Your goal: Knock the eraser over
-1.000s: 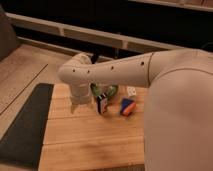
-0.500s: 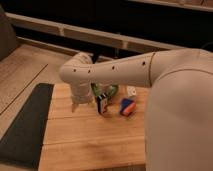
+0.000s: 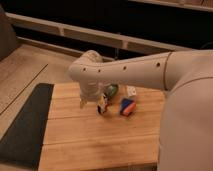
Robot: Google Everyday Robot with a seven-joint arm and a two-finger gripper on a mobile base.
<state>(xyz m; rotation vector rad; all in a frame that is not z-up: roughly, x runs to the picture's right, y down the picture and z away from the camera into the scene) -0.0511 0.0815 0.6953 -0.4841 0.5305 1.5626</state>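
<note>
My white arm reaches from the right over the wooden table (image 3: 95, 145). The gripper (image 3: 94, 104) hangs down from the wrist near the table's back middle. A small upright white-and-dark object (image 3: 103, 107), possibly the eraser, stands at the gripper's right side, but well below it. A blue, red and orange block-like object (image 3: 127, 107) lies just to its right. I cannot tell for sure which of the two is the eraser.
A green round object (image 3: 112, 91) and a small white object (image 3: 131, 91) sit behind the gripper, partly hidden by the arm. A black mat (image 3: 25, 125) lies left of the table. A dark rail and wall run along the back.
</note>
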